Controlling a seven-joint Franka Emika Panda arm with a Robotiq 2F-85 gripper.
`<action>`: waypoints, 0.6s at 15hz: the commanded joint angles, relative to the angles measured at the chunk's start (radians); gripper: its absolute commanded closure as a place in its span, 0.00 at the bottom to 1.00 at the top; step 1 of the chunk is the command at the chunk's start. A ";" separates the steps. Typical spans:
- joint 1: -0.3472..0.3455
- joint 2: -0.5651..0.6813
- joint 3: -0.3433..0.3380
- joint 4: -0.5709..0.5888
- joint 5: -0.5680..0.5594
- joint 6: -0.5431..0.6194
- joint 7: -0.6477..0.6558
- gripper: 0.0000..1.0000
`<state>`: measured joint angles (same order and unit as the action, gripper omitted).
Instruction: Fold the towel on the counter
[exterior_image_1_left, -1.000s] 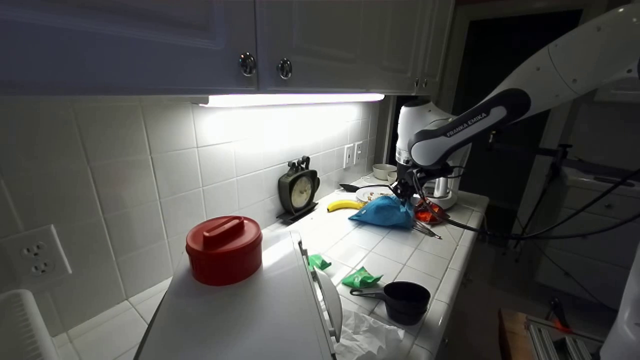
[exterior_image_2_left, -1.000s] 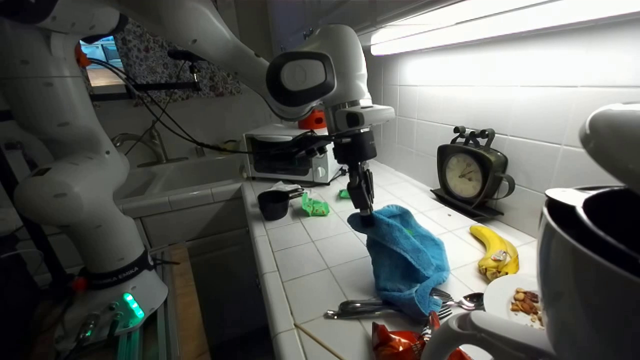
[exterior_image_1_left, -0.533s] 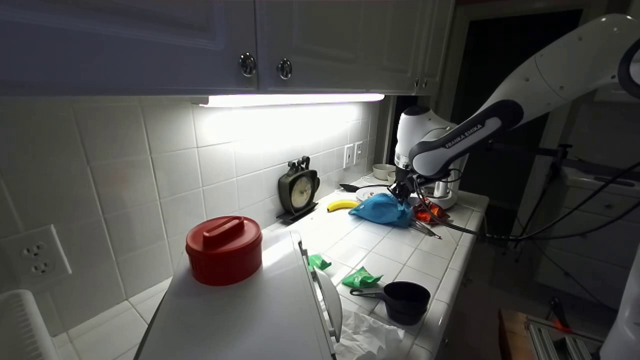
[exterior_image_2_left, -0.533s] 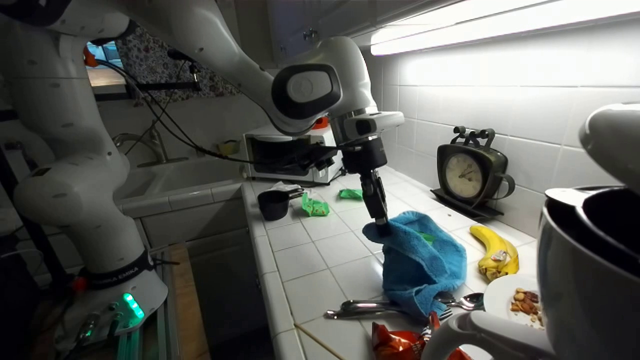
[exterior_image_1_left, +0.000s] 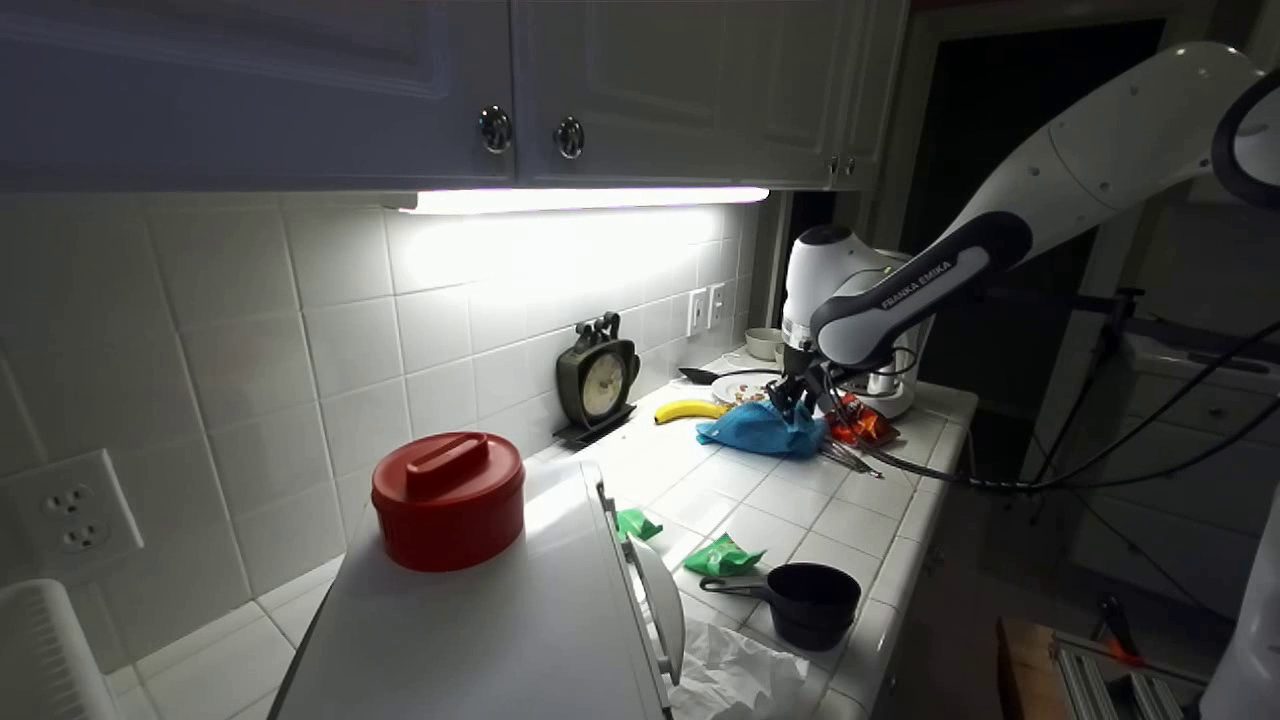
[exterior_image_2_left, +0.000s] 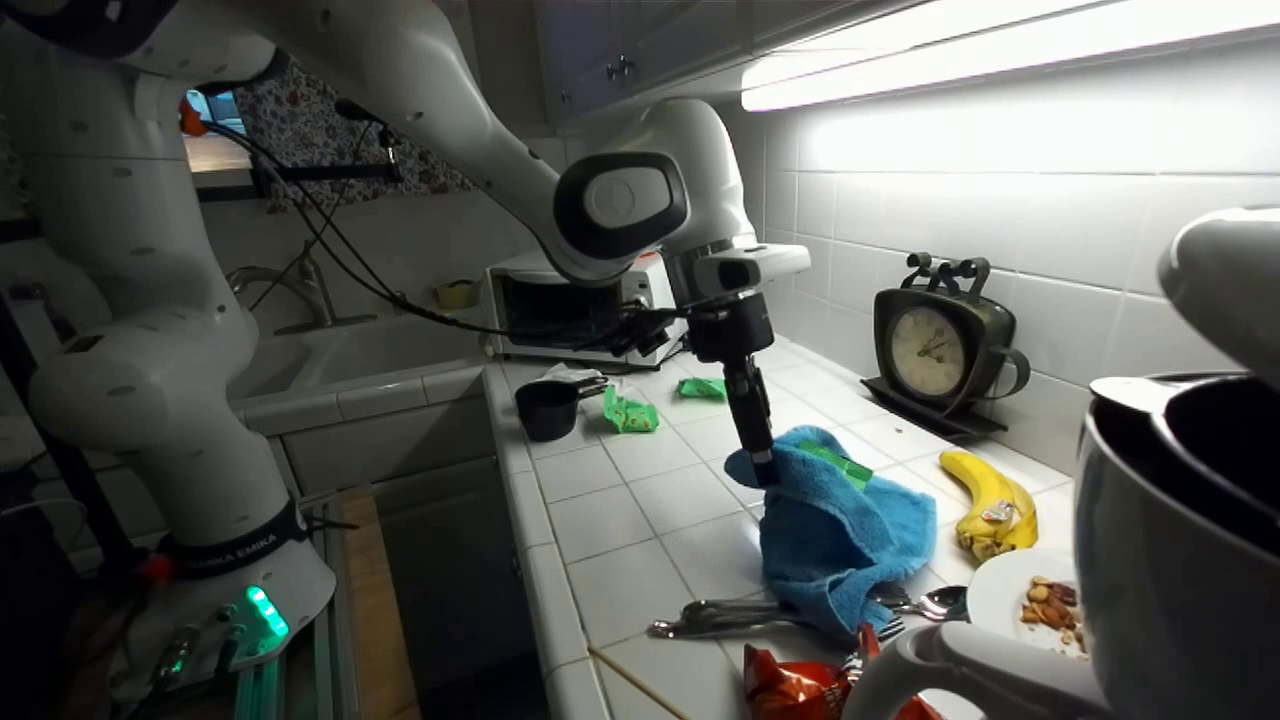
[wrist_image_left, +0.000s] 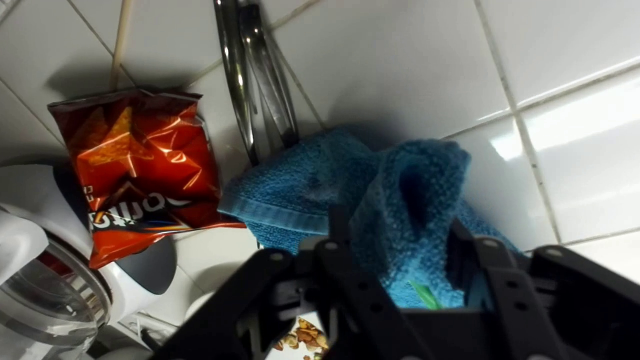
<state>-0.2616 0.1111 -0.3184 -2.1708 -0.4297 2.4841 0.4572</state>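
Shows a blue towel (exterior_image_2_left: 845, 545) on a tiled counter (exterior_image_2_left: 605, 525), toward four o'clock in an exterior view, heaped loosely with a raised peak. Has the gripper (exterior_image_2_left: 763, 475) pointing down at the cloth, on the ten o'clock side of the heap. In the wrist view, has fingers (wrist_image_left: 461, 250) set apart at nine and three o'clock of a raised fold; cannot tell whether to call the fold firmly pinched or merely straddled. Looks unfinished: offers no flat panel, squared corner or straight crease. Does seem more than untouched, to judge by a hem (wrist_image_left: 275, 216) layered over more blue cloth toward nine o'clock of that fold: perhaps part of a first turn, perhaps only a rumple. Leaves plenty to do, by this reading: laying the raised fold down, drawing clear, lining up edges, smoothing out the bulk, probably doubling the cloth once more. In an exterior view, has cutlery (exterior_image_2_left: 730, 608) partly under the towel, handles out toward eight o'clock, likely a hindrance to a flat finish. Shows a green scrap (exterior_image_2_left: 838, 464) against the cloth near twelve o'clock; cannot tell if loose on top or tucked in. Includes close by a banana (exterior_image_2_left: 985, 500) at three o'clock and a plate (exterior_image_2_left: 1004, 582) between three and four, both apart from the towel, plus a red bag (exterior_image_2_left: 795, 690) between six and seven, perhaps touching.
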 joint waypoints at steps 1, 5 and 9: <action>0.022 -0.019 0.022 -0.021 0.046 -0.012 -0.055 0.22; 0.043 0.004 0.041 -0.012 0.047 -0.022 -0.066 0.00; 0.054 0.026 0.057 -0.009 0.072 -0.001 -0.091 0.00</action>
<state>-0.2132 0.1255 -0.2713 -2.1765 -0.4114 2.4714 0.4178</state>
